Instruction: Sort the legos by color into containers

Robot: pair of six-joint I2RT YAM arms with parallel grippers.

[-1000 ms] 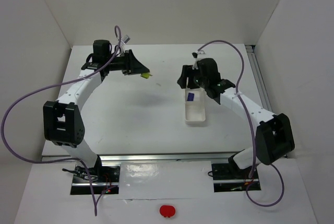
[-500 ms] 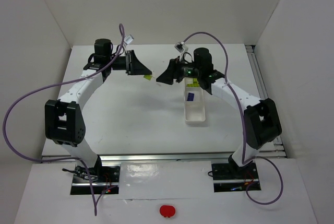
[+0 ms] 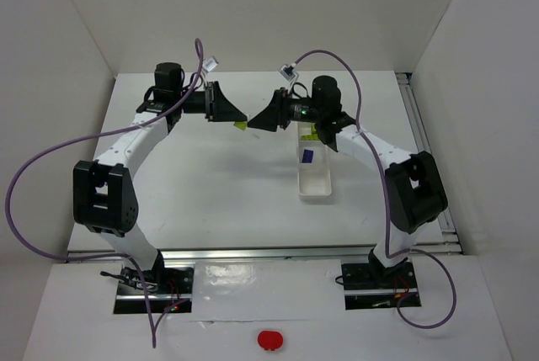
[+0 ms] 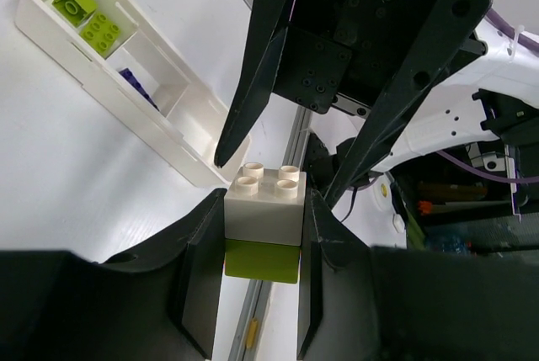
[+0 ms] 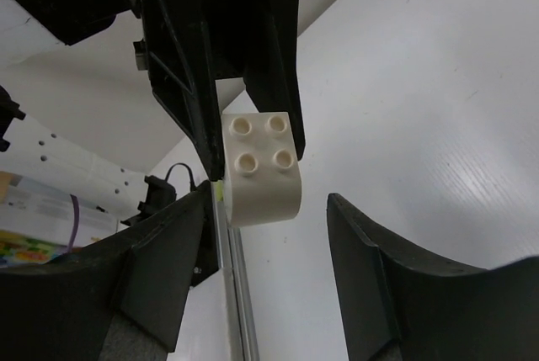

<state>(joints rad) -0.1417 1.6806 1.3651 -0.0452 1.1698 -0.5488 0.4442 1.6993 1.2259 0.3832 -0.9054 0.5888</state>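
Lego stack [image 4: 263,225] | left jaws clamped on it, arm [image 3: 135,138] stretched inward | right jaws apart, facing it

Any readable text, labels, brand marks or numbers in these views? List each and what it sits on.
No text reads clearly in any view.
left arm's cable tag: white, too small to read.
right arm's cable tag: white, too small to read.
printed sheet, colourful, at the edge of the right wrist view: blurred, unreadable.
white lego brick: no legible mark on the studs.
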